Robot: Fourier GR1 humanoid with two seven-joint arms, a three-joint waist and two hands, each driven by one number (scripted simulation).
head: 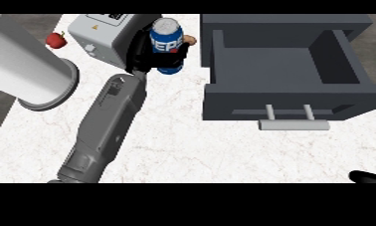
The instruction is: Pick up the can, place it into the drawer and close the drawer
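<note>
The blue can point(166, 45) has white letters and a silver top. It stands up straight near the back of the white marble desk point(183, 145). The left hand point(147, 51) is black, and its fingers are curled round the can's left side. Its grey forearm point(106, 125) comes up from the bottom edge of the view.

Just to the right of the can is the dark grey drawer point(283, 68). It is pulled open, and there is nothing in it. Its light grey handle point(292, 124) points toward the robot.

Behind the hand sits a light grey box point(103, 33). A small red fruit point(56, 40) lies left of the box. A big white tube point(33, 68) lies at the left edge.

Only a black tip of the right hand point(363, 176) shows in the bottom right corner, so I cannot tell if it is open or closed.
</note>
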